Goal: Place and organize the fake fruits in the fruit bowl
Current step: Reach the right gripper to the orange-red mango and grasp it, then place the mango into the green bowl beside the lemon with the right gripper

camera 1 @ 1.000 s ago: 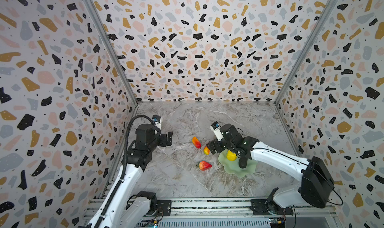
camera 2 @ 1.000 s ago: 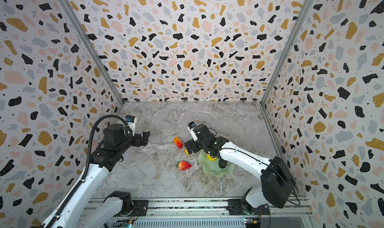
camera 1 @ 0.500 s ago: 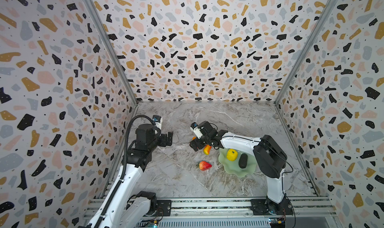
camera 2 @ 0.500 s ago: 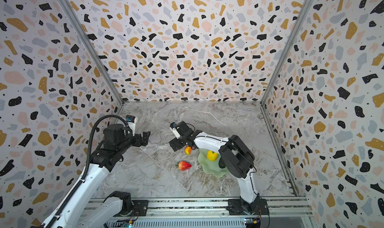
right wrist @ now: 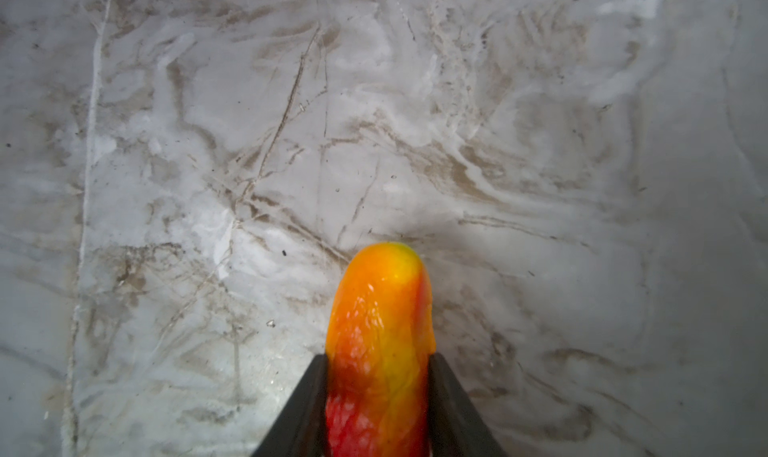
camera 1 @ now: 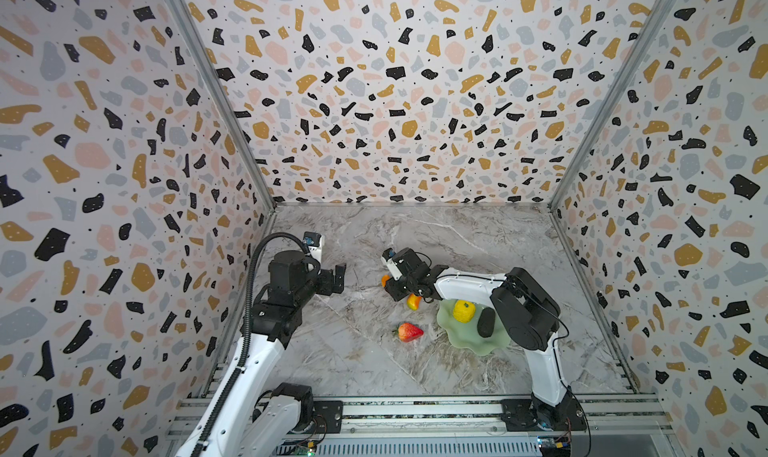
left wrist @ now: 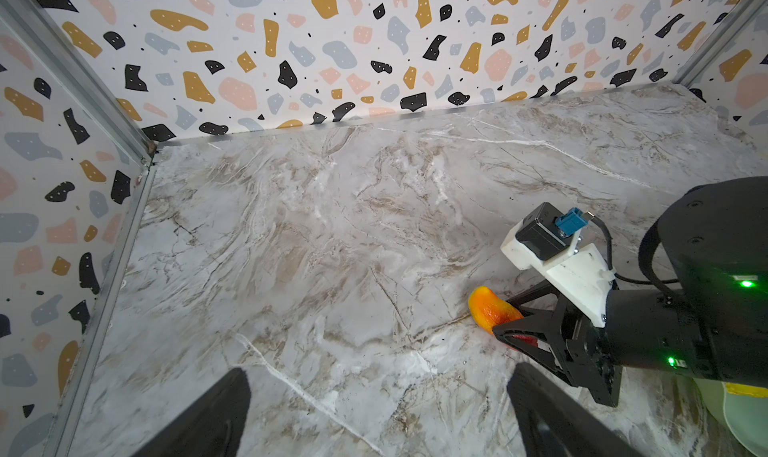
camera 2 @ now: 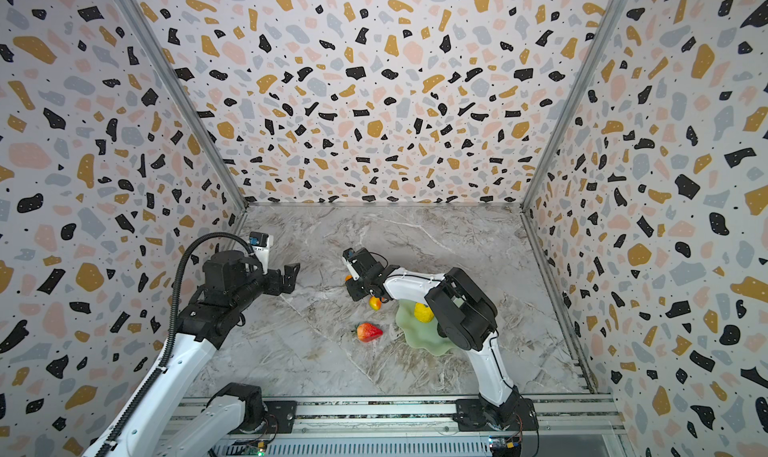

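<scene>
Right gripper clamps a red-yellow fruit low over the table.
Left gripper is spread wide and empty; the fruit bowl holds the yellow citrus and dark oval; the strawberry lies beside it.

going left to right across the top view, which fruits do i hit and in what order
red-yellow fruit held in the right gripper → strawberry → yellow citrus → dark oval fruit, the last two in the bowl. The loose red-yellow fruit overlaps the strawberry sideways, so it is left out.
</scene>
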Controlling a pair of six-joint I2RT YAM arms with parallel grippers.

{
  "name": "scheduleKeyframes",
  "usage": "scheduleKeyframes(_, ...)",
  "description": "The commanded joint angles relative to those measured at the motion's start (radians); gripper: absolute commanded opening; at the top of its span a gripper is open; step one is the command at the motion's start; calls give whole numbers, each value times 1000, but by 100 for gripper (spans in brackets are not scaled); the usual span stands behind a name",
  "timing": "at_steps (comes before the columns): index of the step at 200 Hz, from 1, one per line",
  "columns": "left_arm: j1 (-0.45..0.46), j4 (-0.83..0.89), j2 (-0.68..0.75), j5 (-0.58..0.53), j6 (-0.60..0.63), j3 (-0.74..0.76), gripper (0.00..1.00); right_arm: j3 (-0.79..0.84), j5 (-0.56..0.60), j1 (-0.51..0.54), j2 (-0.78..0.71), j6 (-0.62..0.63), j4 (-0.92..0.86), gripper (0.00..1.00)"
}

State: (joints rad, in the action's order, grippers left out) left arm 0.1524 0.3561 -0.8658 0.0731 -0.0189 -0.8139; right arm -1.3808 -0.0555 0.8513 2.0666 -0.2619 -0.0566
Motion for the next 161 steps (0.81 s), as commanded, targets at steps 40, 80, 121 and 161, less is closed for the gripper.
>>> scheduleKeyframes(40,-1,-50,18,5,-2,17,100,119,62,4,-297,-11,-38,28)
scheduleKeyframes(80,-1,-37,5,6,3,5,99,374,165,-13,-697,-83,-87,26)
scheduleKeyframes(121,-1,-36,11,-2,2,9,100,530,305,-50,-1019,-203,-351,25)
scheduleKeyframes(161,-1,-39,7,8,1,9,100,648,268,-198,-1174,-255,-400,25)
